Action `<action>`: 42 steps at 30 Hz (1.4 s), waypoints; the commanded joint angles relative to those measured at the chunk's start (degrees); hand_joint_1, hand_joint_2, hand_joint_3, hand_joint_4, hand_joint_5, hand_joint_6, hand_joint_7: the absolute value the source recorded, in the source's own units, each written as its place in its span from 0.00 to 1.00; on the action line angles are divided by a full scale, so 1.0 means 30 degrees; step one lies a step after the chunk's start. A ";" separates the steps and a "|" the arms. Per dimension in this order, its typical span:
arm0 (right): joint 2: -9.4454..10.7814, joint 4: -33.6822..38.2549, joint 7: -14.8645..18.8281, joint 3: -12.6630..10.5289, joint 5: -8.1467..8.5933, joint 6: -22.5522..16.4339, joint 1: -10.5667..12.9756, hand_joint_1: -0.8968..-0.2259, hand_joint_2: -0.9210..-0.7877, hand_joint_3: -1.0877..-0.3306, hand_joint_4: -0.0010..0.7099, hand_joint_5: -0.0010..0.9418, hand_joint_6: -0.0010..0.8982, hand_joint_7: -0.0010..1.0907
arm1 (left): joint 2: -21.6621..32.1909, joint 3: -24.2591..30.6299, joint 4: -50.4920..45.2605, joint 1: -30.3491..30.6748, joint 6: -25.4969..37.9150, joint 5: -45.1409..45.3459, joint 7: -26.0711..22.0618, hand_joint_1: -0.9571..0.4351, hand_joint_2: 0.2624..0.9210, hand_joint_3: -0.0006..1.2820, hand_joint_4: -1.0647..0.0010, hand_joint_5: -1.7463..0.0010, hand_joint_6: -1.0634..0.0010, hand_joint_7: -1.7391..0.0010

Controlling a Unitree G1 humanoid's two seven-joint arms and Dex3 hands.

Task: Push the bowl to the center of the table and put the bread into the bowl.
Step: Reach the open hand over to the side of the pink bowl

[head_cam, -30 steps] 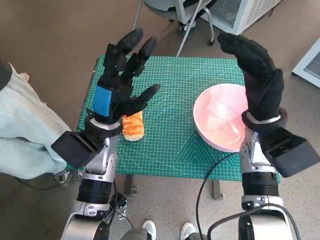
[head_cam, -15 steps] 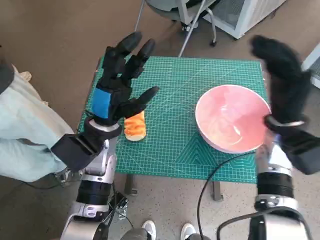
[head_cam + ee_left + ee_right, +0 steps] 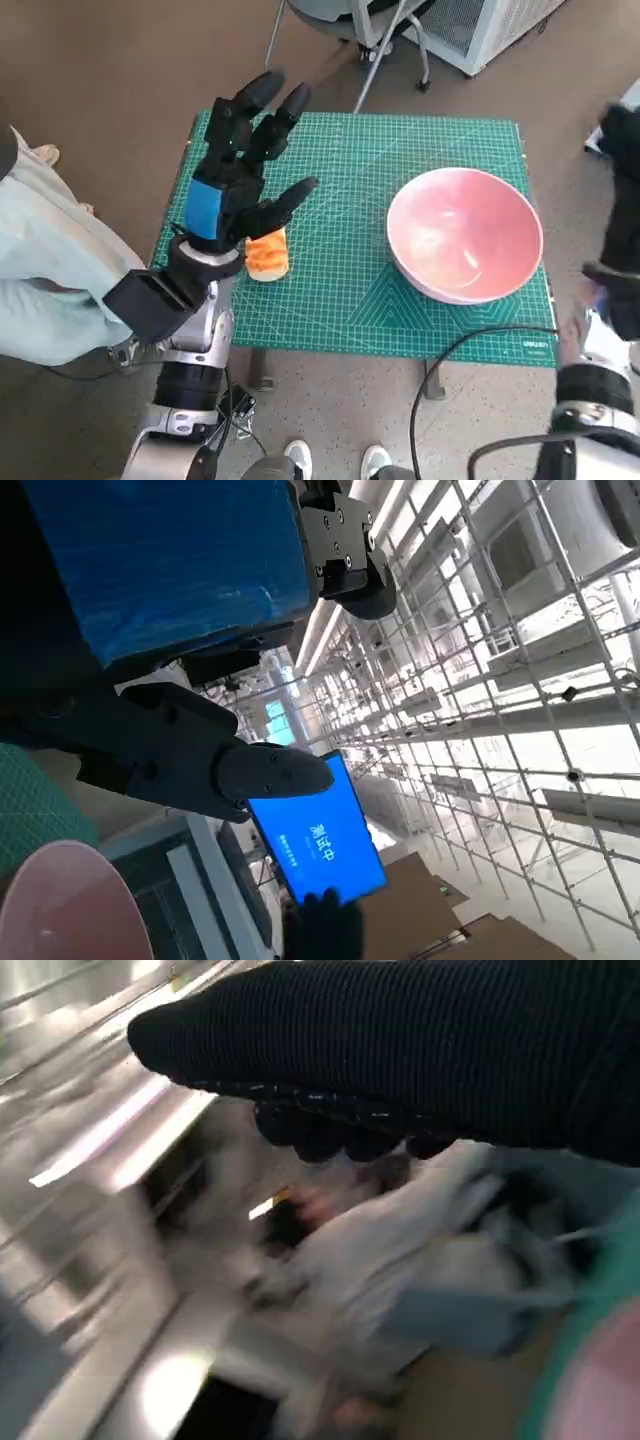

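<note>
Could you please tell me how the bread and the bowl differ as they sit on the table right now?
The bread is small, orange-brown and solid; the bowl is far larger, pink and hollow, with nothing in it. The bread lies partly hidden beneath the left hand, while the bowl sits fully exposed. Both rest on the green mat, and neither hand holds either.
</note>
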 commanded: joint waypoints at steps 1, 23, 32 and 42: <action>0.0099 0.1739 -0.1160 -0.0093 -0.0339 0.1396 0.0633 0.66 0.00 0.32 0.41 0.02 0.01 0.68 | -0.0028 0.0046 0.0121 0.0092 -0.0204 -0.0185 -0.0077 0.44 1.00 0.21 0.67 1.00 0.99 0.59; 0.3434 0.3683 -0.1331 -0.1670 0.1124 0.6910 -0.0376 0.64 0.00 0.36 0.50 0.02 0.18 0.53 | 0.0480 0.0221 -0.0265 0.0400 -0.0115 0.0187 0.0057 0.44 1.00 0.20 0.66 1.00 0.99 0.59; 0.4716 0.3798 0.0087 -0.3062 0.2713 0.8191 -0.1507 0.63 0.00 0.33 0.39 0.00 0.14 0.52 | 0.0806 0.0421 -0.0419 0.0735 -0.0113 0.0309 0.0327 0.43 1.00 0.19 0.65 0.99 0.93 0.64; 0.5857 0.3974 0.0111 -0.4101 0.3786 0.9315 -0.3098 0.65 0.00 0.32 0.40 0.01 0.13 0.53 | 0.1143 0.0432 -0.0815 0.1291 -0.0063 0.0303 0.0484 0.42 1.00 0.19 0.65 1.00 0.89 0.68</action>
